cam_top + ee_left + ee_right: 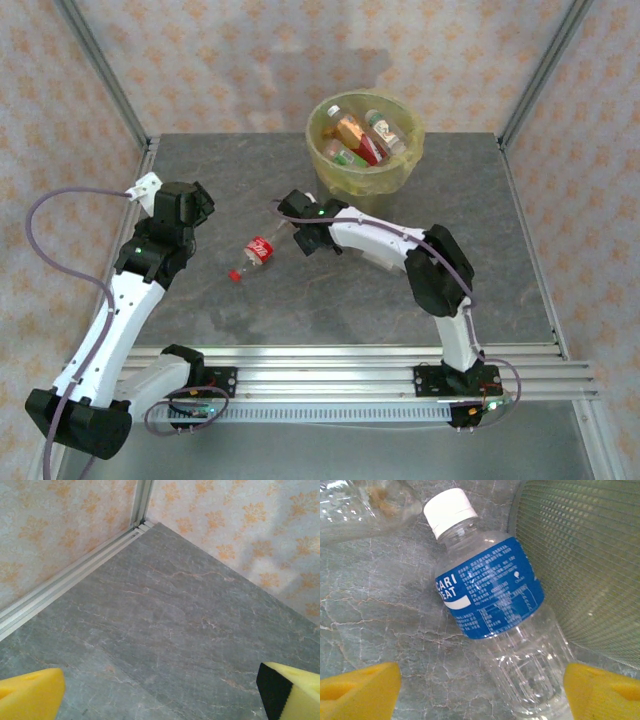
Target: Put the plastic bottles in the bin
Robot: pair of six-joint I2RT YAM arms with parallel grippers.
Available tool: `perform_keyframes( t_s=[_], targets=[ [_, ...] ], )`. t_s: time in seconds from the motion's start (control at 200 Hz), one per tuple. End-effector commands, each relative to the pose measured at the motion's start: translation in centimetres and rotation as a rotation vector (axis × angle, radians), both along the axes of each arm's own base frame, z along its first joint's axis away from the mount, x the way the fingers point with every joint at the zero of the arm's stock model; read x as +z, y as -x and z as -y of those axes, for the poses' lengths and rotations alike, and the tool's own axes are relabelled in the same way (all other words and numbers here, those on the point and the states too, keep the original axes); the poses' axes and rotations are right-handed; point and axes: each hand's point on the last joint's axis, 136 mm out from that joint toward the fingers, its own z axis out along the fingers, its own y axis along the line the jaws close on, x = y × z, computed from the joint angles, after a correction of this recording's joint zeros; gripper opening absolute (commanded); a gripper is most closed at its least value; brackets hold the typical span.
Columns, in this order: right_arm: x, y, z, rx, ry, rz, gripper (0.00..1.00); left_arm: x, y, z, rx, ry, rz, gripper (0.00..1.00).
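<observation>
Blue-labelled bottle (490,595) seemingly touches bin (580,555) at wrist; overhead, red-labelled bottle (258,252).

1 bottle (490,587) is clear with a white cap and a blue label lettered in white; a 2nd bottle (258,252) carries a red label and red cap. The foam pads (357,692) of my right gripper (482,692) are bright yellow, and the bin (580,565) is a pale yellow-green mesh. My table (175,630) is grey, veined like marble, and the walls (65,520) are cream with orange floral motifs.
</observation>
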Motion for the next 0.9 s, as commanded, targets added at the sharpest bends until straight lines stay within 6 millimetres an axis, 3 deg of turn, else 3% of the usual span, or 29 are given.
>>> perform_keyframes(
  t_s=[0.0,0.285,0.56,0.761,0.896],
  targets=[
    [0.3,-1.8,0.1,-0.005,0.014,0.033,0.85,-0.7,0.7,-0.5,0.023,0.004,-0.021,1.0],
    [-1.9,-3.0,0.5,-0.008,0.04,-0.01,0.85,-1.2,0.6,-0.4,0.017,0.005,-0.038,1.0],
    [-4.6,-1.8,-0.1,0.012,0.024,-0.113,0.81,-1.3,0.5,-0.3,0.017,0.007,-0.042,1.0],
    [-5.2,-0.7,0.0,0.016,0.018,-0.152,0.74,-1.3,0.5,-0.3,0.019,0.01,-0.042,1.0],
    [-5.2,-0.2,0.4,0.014,0.028,-0.162,0.6,-1.4,0.4,-0.3,0.017,0.015,-0.041,1.0]
  ],
)
